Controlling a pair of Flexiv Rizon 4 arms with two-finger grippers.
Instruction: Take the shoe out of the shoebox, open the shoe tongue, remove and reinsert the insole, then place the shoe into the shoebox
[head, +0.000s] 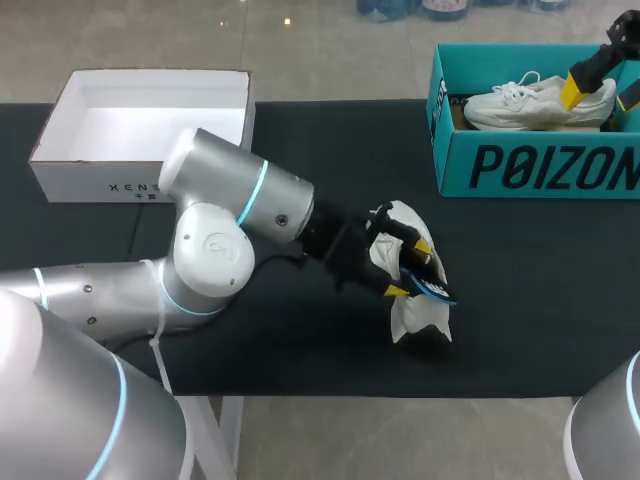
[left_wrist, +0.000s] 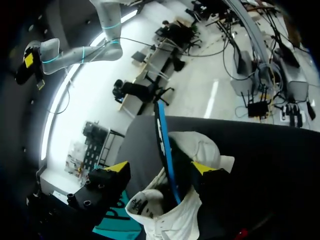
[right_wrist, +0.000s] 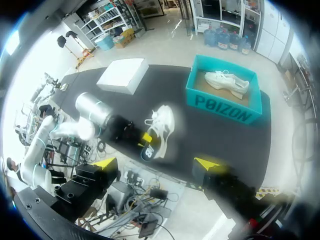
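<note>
**Insole half out, shoe at the left end effector**

The left end effector (left_wrist: 160, 169) sits right at the collar of the white shoe (head: 420, 315). Whether it clamps the shoe or only straddles it, I cannot tell. The blue insole (left_wrist: 162, 145) stands on edge straight ahead of it, partly out of the shoe's mouth.

The shoe is tipped over on the dark surface (head: 320, 355), well apart from the teal shoebox (head: 540, 170). A second white shoe (head: 530, 103) lies in that box. The right end effector (right_wrist: 156, 163) hangs high over the scene, spread wide and holding nothing. A white box (head: 150, 185) sits at the far left of the surface.

Judging by its look, the shoe is light, with a soft fabric upper that would crumple under a pinch. The stiffer heel or the sole edge seems the better place to hold it steady. The insole looks thin and floppy, so it is likely to bend or fold when pushed back in. It is probably best taken near its heel end and fed in toe first. The other end effector could then pin the shoe so it does not slide on the surface.
</note>
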